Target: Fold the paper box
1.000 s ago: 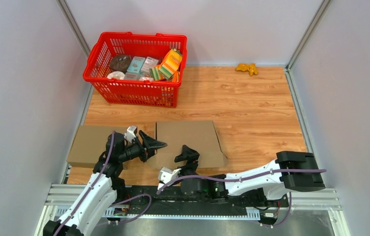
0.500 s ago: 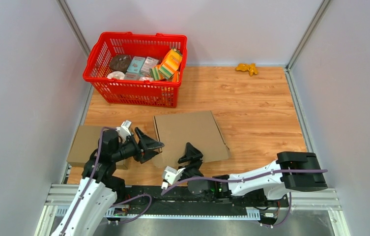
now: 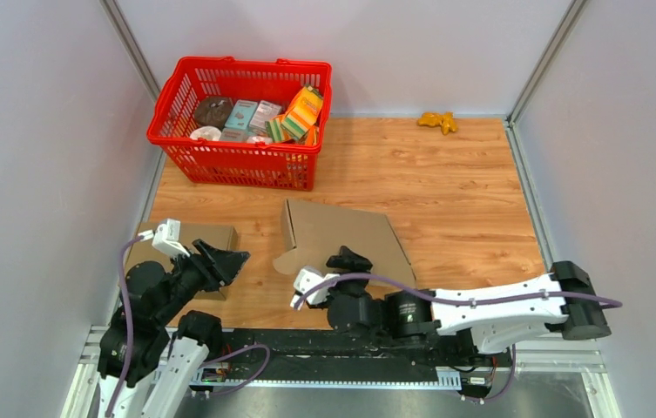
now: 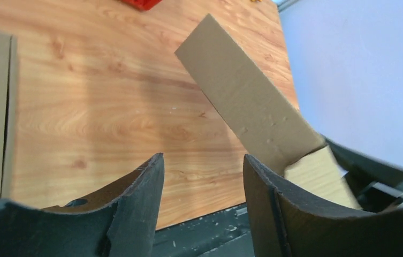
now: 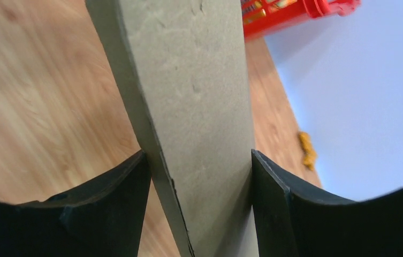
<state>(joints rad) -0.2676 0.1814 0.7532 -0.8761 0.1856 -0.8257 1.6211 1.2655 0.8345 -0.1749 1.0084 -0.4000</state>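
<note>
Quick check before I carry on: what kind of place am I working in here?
Probably a lab test cell, not a shop: plain grey panel walls enclose a wood-grain table, a metal rail edges its near side, and the red shopping basket looks like a prop.

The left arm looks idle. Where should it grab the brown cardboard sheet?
Take the cardboard sheet by its raised left flap, coming from the left: it stands off the table, facing the open left gripper, while the right gripper holds the near edge.
</note>
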